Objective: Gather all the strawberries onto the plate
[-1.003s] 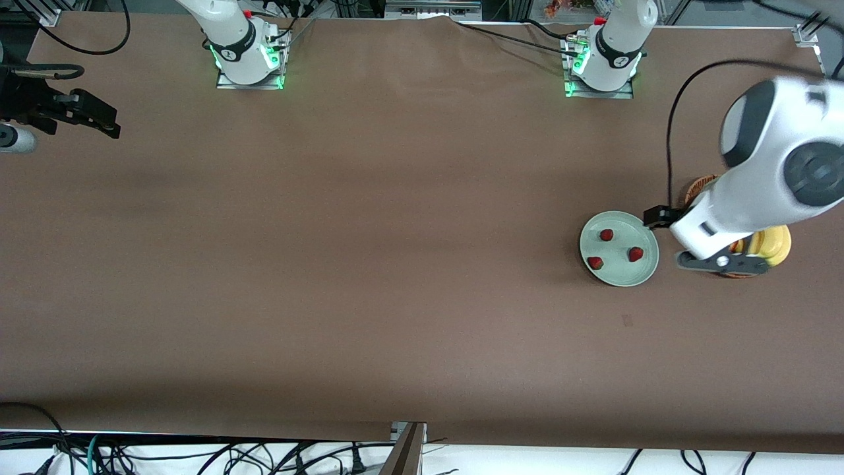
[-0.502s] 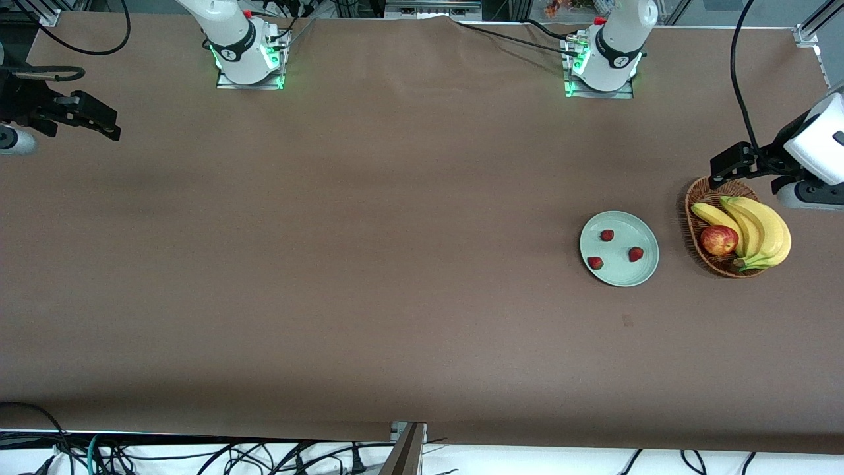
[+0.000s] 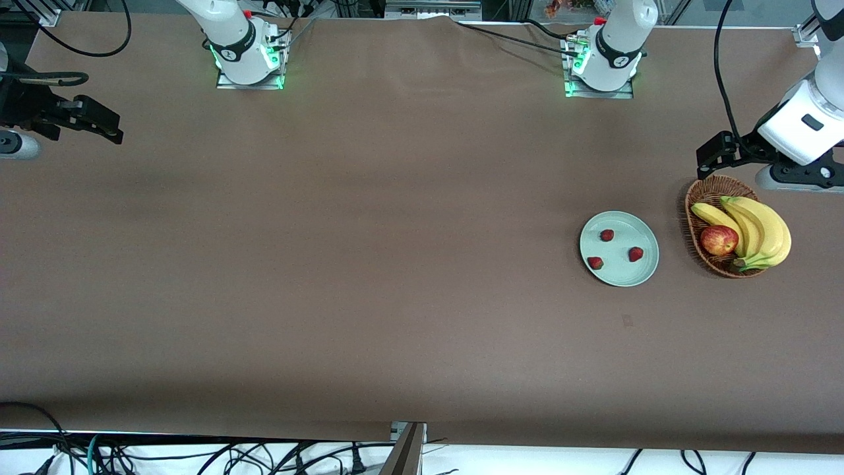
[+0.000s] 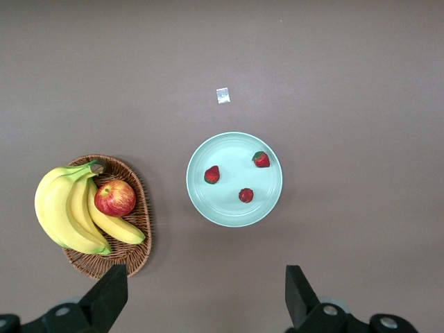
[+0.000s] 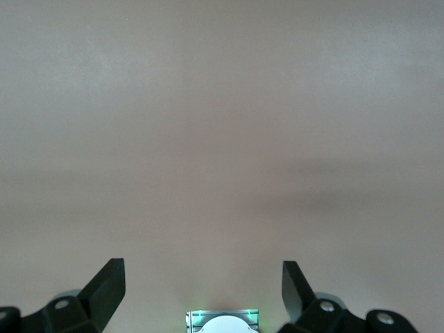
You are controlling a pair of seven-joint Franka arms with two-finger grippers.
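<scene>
The pale mint-green plate (image 3: 623, 273) lies on the brown table toward the left arm's end. Three small red strawberries lie in it, apart from each other: one (image 3: 606, 235), one (image 3: 635, 254) and one (image 3: 595, 262). The left wrist view shows the plate (image 4: 208, 207) and the berries (image 4: 212, 174), (image 4: 245, 195), one with a green end (image 4: 261, 159). My left gripper (image 4: 205, 305) is open and empty, high over the table by the basket's edge (image 3: 791, 178). My right gripper (image 5: 203, 295) is open and empty, waiting over bare table at the right arm's end (image 3: 16, 142).
A brown wicker basket (image 3: 695, 218) with bananas (image 3: 765, 227) and a red apple (image 3: 719, 239) stands beside the plate, toward the left arm's end. A small pale scrap (image 4: 223, 95) lies on the table nearer the front camera than the plate.
The left arm has swung up and away from over the basket toward the table's end, uncovering the basket. Plate, strawberries and right arm have not moved.
</scene>
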